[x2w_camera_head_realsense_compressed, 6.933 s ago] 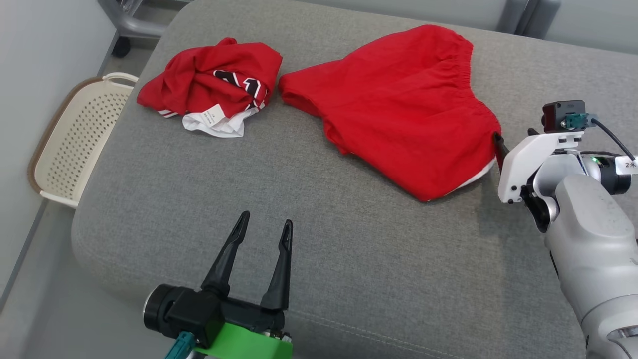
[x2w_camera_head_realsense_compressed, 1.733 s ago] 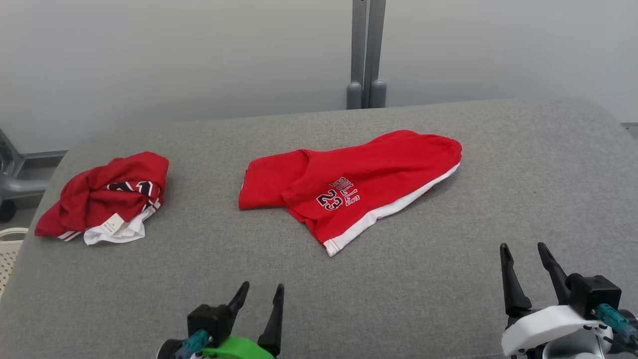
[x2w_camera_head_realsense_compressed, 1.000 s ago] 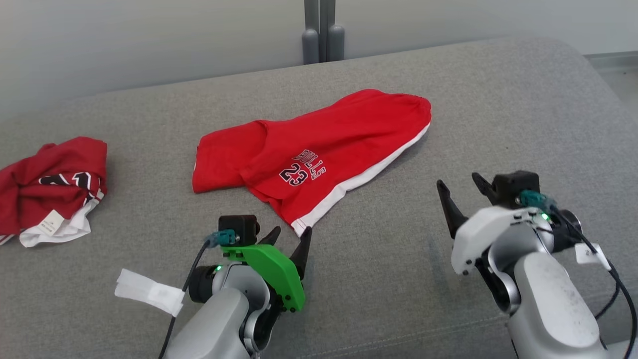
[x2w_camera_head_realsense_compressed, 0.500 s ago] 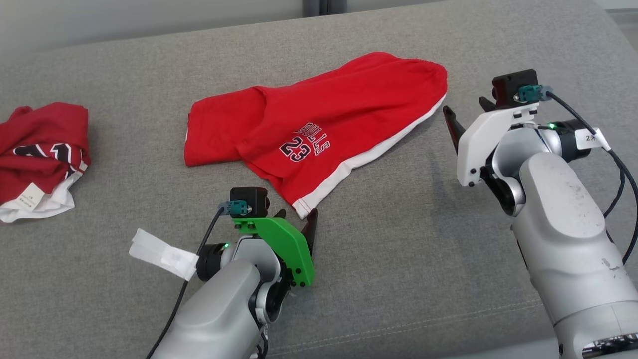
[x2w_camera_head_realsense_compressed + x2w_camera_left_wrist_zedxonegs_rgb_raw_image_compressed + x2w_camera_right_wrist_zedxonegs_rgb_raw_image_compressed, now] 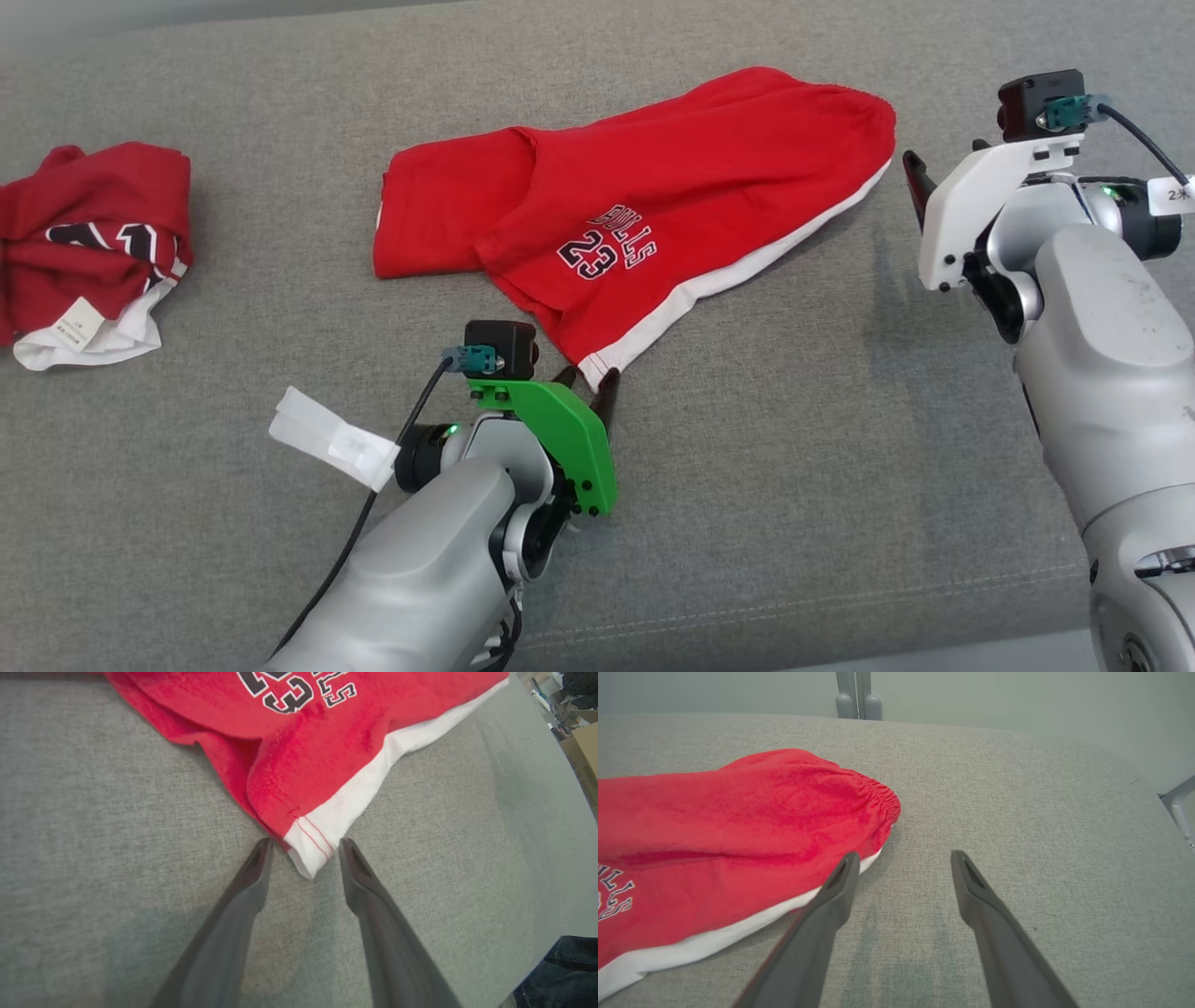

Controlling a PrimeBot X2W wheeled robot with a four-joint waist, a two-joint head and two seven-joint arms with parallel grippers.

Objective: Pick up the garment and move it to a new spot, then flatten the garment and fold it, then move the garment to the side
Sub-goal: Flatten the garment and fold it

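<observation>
The red shorts (image 5: 653, 205) lie centred on the grey cushion (image 5: 794, 420), left tool (image 5: 306, 843) spread astride their white hem corner (image 5: 312, 851) at 6 o'clock, right tool (image 5: 904, 855) spread, empty, at 3 o'clock — a shallow pinch could snag one layer or slip off.

garment (image 5: 672, 177): soft matt red cloth | cushion (image 5: 794, 420): coarse grey weave | left claw (image 5: 304, 843): matt dark plastic

The red shorts (image 5: 653, 201) lay flat but slightly rumpled on the grey cushion (image 5: 794, 448), across the upper middle of the head view. They slanted from a gathered elastic waistband at the upper right down to a white-trimmed hem corner near the centre. Dark "BULLS 23" lettering faced up.
</observation>
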